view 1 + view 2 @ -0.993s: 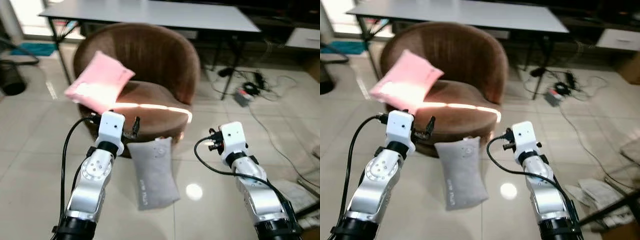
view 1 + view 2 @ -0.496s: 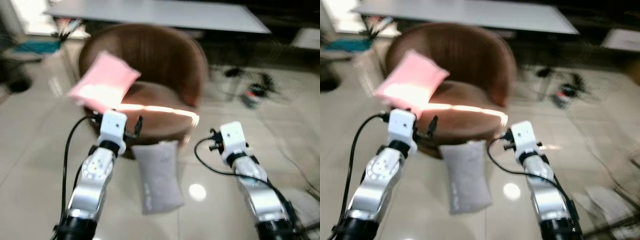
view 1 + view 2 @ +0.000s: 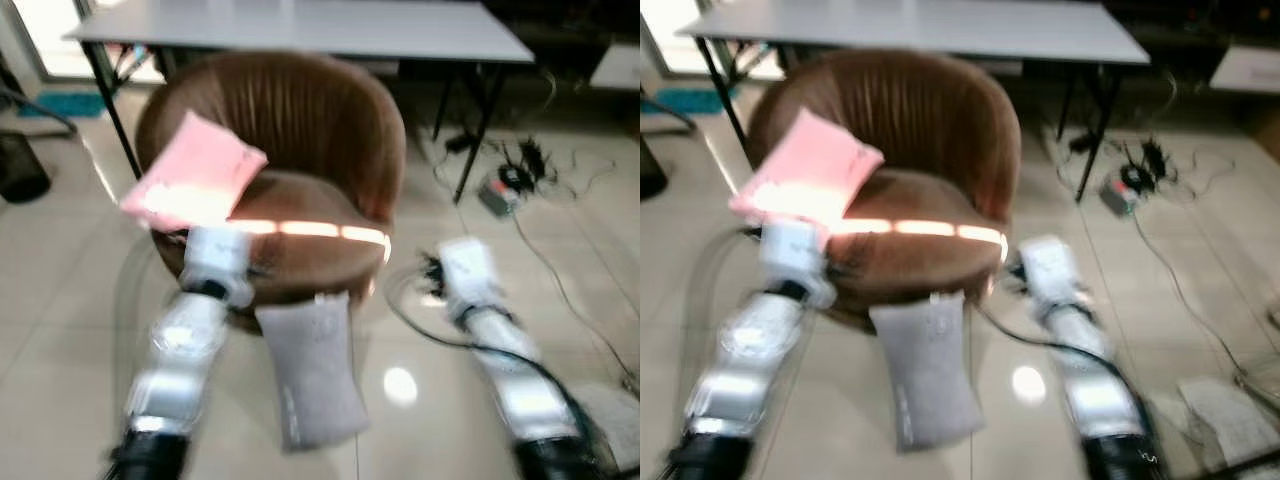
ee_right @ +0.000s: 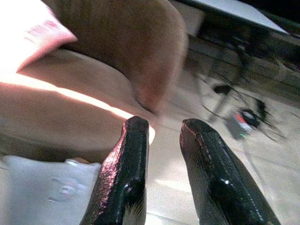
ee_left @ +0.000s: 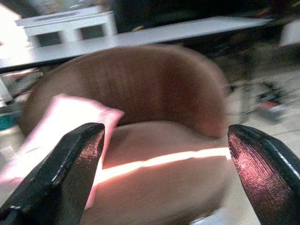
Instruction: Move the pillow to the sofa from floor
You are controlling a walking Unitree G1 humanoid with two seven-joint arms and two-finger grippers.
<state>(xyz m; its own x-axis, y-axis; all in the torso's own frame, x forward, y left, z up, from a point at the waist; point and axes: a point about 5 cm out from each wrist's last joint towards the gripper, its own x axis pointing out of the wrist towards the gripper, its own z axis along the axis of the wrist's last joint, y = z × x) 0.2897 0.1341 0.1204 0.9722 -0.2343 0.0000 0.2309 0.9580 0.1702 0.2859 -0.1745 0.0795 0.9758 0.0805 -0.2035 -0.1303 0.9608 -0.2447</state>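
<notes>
On the floor against the brown sofa chair (image 3: 290, 170) front lies the grey pillow (image 3: 312, 370), between both blurred arms. Pink pillow (image 3: 195, 170) on seat edge. Left wrist view: left gripper (image 5: 164, 173) spread wide, holding nothing. Right wrist view: right gripper (image 4: 161, 140) nearly closed, small gap, right of grey pillow, empty.

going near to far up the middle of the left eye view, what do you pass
grey rectangular fabric pillow on the floor → brown round upholstered armchair → long grey table top
</notes>
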